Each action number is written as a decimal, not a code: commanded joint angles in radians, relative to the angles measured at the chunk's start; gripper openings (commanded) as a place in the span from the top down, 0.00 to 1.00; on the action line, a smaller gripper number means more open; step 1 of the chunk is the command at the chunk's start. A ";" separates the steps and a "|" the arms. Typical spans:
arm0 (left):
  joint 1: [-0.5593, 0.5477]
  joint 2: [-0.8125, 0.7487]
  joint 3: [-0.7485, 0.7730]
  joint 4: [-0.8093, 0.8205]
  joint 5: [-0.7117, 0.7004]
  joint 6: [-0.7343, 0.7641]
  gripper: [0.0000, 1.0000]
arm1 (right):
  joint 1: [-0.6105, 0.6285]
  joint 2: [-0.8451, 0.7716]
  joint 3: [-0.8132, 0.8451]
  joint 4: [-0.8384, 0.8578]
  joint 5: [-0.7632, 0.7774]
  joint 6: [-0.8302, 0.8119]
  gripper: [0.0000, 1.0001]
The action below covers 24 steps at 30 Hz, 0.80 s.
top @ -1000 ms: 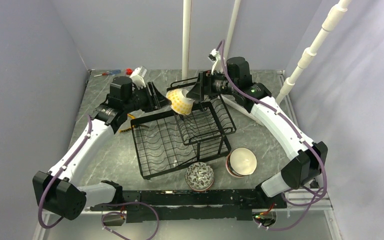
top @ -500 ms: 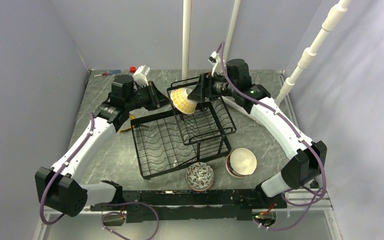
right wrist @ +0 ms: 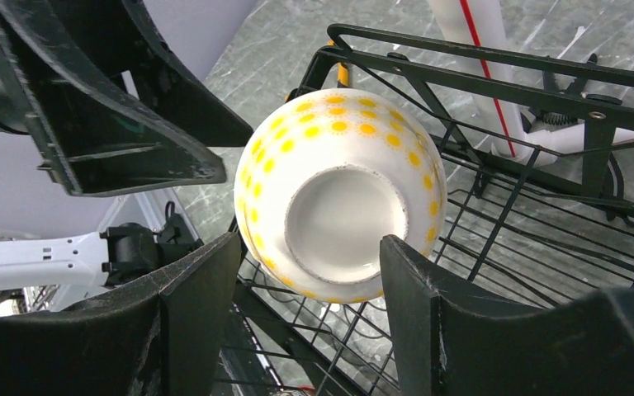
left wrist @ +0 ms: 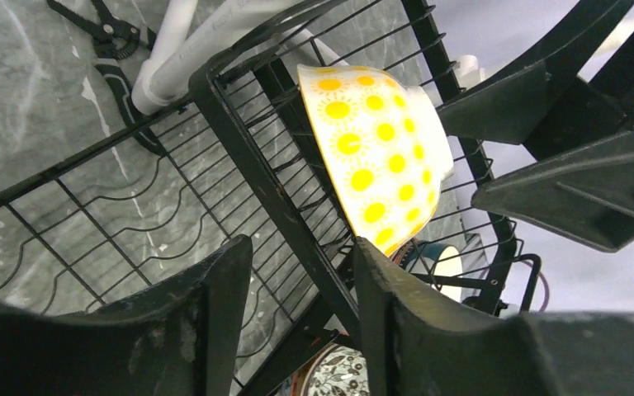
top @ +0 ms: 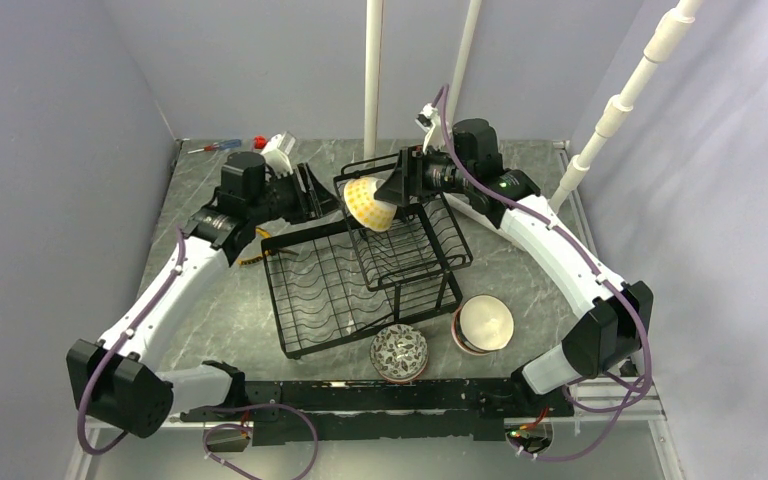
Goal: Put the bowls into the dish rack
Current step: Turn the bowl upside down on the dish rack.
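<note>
**A:** Where is the yellow dotted bowl (top: 368, 203) sitting?

**B:** It is lying tipped on its side at the far-left corner of the upper basket (top: 430, 235) of the dish rack (top: 325, 290). Its foot is pointing at the right gripper (top: 396, 190) and its rim is facing the left arm.

**A:** Is the right gripper holding it?

**B:** Its fingers are standing apart on either side of the foot, close in. I am not managing to tell whether they are pinching it or only flanking it. The left gripper (left wrist: 301, 247) is hanging just beside that corner, jaws partly parted and carrying nothing.

**A:** What are you worrying about?

**B:** The bowl may be only leaning on the corner rail. If the right fingers are letting go, it could be rolling out onto the lower tray or the table (top: 240, 320). The left fingers are also crowding that corner, so a nudge could be knocking it loose. The patterned bowl (top: 398, 352) and the white-lined bowl (top: 483, 322) are waiting near the rack's near-right corner.
</note>
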 commanded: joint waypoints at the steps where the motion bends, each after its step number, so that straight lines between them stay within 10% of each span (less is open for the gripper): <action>1: 0.002 -0.078 0.010 0.000 -0.057 0.019 0.39 | -0.005 -0.036 -0.004 0.047 -0.004 0.006 0.33; 11: 0.002 -0.155 -0.028 -0.025 -0.144 0.045 0.09 | -0.015 -0.042 -0.017 0.054 -0.015 0.010 0.30; 24: 0.002 -0.170 -0.055 -0.028 -0.145 0.044 0.08 | 0.014 0.056 0.076 0.030 -0.072 0.023 0.37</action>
